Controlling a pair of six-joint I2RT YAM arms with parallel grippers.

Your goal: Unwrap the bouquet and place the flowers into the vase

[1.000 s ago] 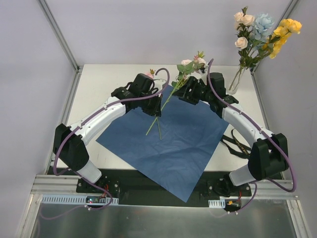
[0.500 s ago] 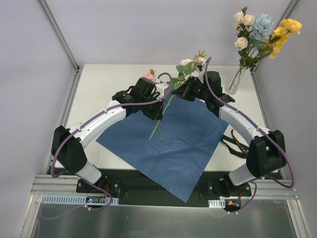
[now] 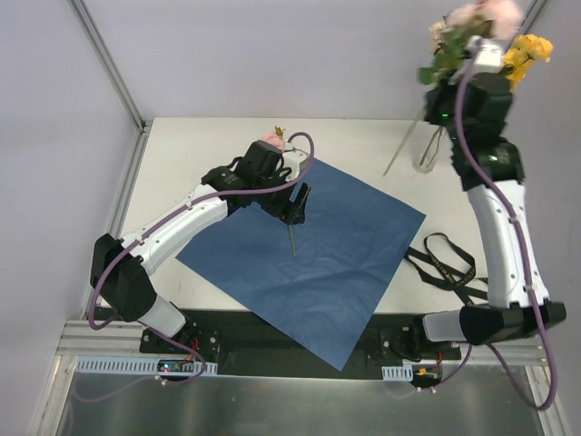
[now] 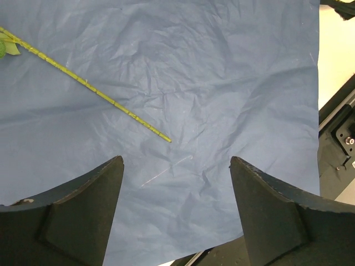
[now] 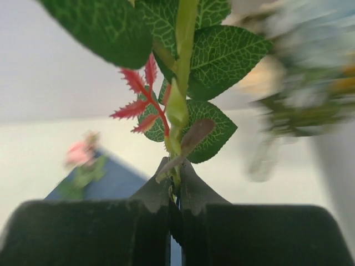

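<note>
One flower (image 5: 180,100) clamped in right gripper (image 5: 173,173); left gripper (image 4: 176,162) spread

Matt creased paper sheet (image 4: 222,83), clear glass vase (image 3: 423,163)

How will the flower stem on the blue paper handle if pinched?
Probably light and bendy: the stem is long and thin. Lying on the crumpled blue paper, it may be hard to pinch without catching the sheet.

Count: one blue paper (image 3: 340,263), one black ribbon (image 3: 445,265), one vase (image 3: 425,162) at 2 o'clock, one flat stem (image 4: 94,91), one raised stem (image 5: 184,27).
</note>
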